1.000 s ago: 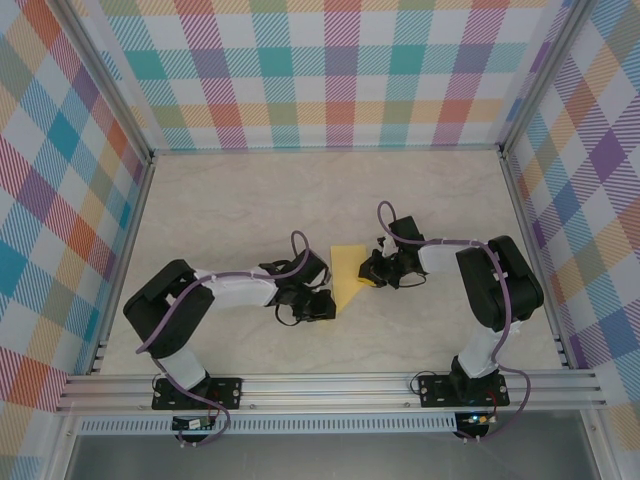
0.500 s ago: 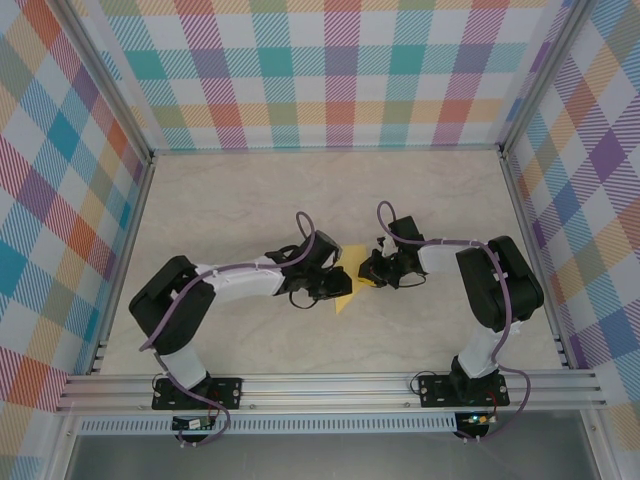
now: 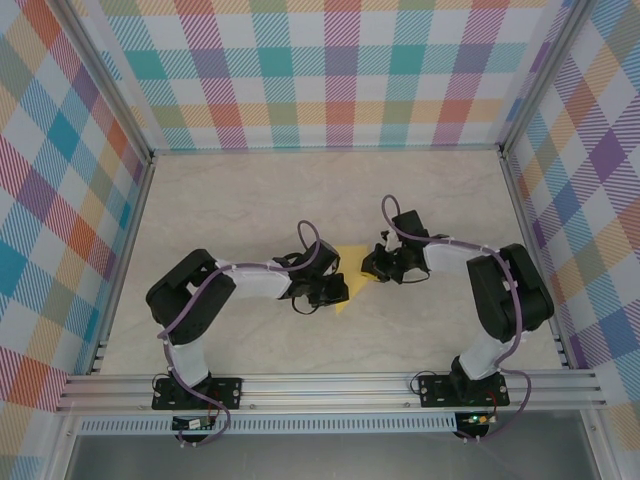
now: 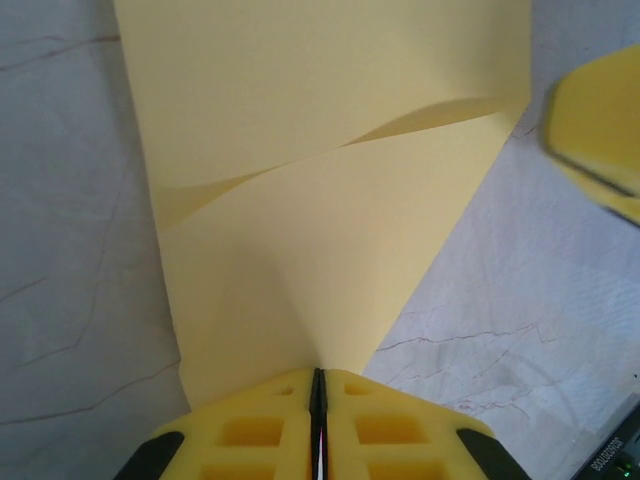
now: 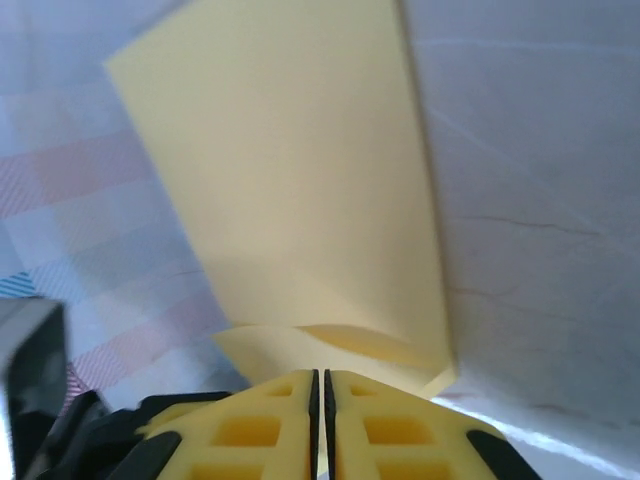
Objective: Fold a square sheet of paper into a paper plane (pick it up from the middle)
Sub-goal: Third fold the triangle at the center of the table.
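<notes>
left gripper (image 4: 317, 378) clamped on one edge of square sheet of paper (image 3: 350, 263) | right gripper (image 5: 320, 378) holding nothing, just clear of it | sheet lies at centre of table (image 3: 250, 200) | likely steadying it for a fold

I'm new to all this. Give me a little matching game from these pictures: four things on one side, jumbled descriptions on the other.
Things:
1. square sheet of paper
2. table
3. back wall
4. left gripper

Descriptions:
A. multicoloured checks
B. shut, pinching paper
C. pale marble pattern
D. yellow, thin, curled

Pairs: 1-D, 2-C, 3-A, 4-B
</notes>
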### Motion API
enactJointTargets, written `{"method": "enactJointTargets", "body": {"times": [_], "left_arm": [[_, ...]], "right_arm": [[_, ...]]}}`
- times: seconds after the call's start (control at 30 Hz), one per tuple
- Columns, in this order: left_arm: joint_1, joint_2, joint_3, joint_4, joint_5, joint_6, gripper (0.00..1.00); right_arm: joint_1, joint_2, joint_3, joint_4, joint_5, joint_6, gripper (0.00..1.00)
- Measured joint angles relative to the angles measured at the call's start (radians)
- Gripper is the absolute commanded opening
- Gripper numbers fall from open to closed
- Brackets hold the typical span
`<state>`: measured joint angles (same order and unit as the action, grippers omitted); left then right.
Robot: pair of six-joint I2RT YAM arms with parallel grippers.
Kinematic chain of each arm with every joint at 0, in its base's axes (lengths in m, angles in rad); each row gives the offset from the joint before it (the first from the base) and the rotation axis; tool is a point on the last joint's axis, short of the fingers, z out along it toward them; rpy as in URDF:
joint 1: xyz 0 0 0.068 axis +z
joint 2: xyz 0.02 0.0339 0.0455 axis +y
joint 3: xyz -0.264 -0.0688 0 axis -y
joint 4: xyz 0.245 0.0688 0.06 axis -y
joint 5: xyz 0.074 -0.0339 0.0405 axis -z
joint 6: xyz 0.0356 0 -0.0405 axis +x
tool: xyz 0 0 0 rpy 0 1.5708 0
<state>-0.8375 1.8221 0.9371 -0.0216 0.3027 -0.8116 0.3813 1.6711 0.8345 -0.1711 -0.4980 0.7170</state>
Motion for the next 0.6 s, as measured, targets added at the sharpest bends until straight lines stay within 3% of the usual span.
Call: {"method": "enactJointTargets", "body": {"times": [0.23, 0.6], "left_arm": [[0.000, -0.010, -0.013, 0.006, -0.005, 0.000, 0.09], [-0.001, -0.010, -0.013, 0.006, -0.006, 0.000, 0.09]], "right_arm": [[0.047, -0.029, -0.011, 0.055, -0.038, 0.001, 0.10], [0.091, 0.069, -0.058, 0.110, -0.029, 0.005, 0.09]]}}
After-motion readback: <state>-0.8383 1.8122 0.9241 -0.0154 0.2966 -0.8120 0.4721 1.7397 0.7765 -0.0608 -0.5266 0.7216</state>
